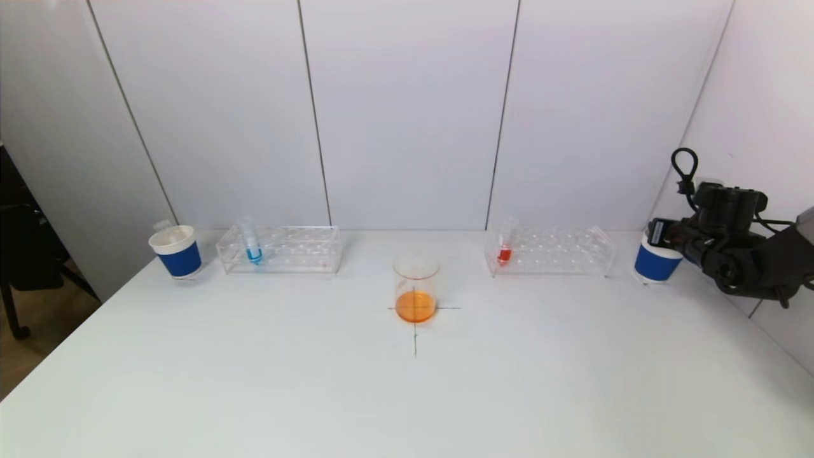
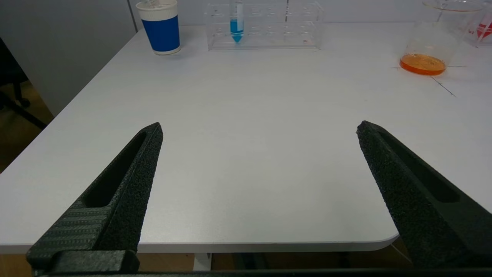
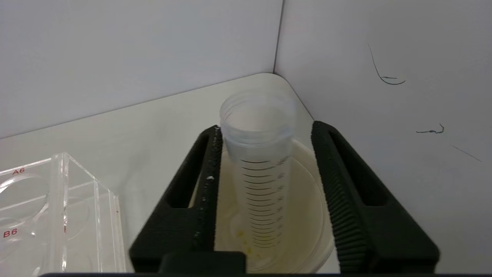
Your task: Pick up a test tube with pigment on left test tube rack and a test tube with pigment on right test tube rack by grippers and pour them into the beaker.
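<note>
The beaker (image 1: 416, 289) holds orange liquid at the table's centre. A tube of blue pigment (image 1: 252, 245) stands in the left rack (image 1: 280, 249), and a tube of red pigment (image 1: 505, 245) in the right rack (image 1: 553, 250). My right gripper (image 3: 267, 127) hangs over the right blue cup (image 1: 655, 261). An empty graduated tube (image 3: 261, 161) stands in that cup (image 3: 307, 215) between the fingers. It leans on one finger, with a clear gap to the other. My left gripper (image 2: 259, 125) is open and empty over the table's near left edge, far from the blue tube (image 2: 236, 21).
A second blue cup (image 1: 176, 251) with an empty tube stands left of the left rack. The wall corner is close behind the right cup. A black cross is drawn on the table under the beaker (image 2: 430, 42). The right rack's end (image 3: 57, 207) lies beside my right gripper.
</note>
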